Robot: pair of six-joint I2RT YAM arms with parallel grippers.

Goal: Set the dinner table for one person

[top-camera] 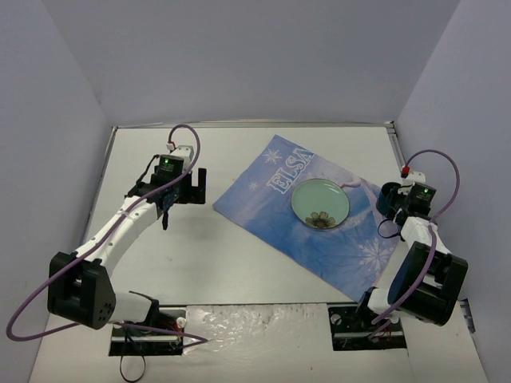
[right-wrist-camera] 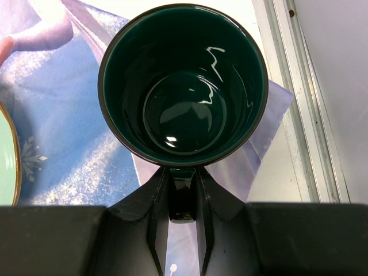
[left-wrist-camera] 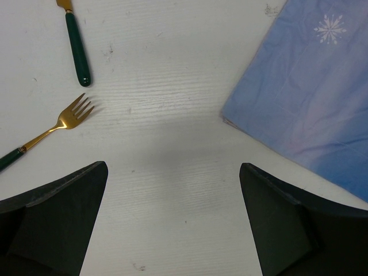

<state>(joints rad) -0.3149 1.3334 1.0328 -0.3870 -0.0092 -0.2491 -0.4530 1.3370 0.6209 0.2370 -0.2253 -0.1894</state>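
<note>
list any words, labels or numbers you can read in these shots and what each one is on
"ELSA": white capitals printed on the blue placemat, read in the top view.
No other text: the plate has only a flower motif, and the mug and fork carry no lettering.

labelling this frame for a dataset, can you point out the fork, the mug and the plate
fork (left-wrist-camera: pixel 68 119): left wrist view, gold head just below the tines
mug (right-wrist-camera: pixel 184 106): right wrist view, glossy dark green inner floor
plate (top-camera: pixel 315 198): top external view, bare pale green centre
</note>
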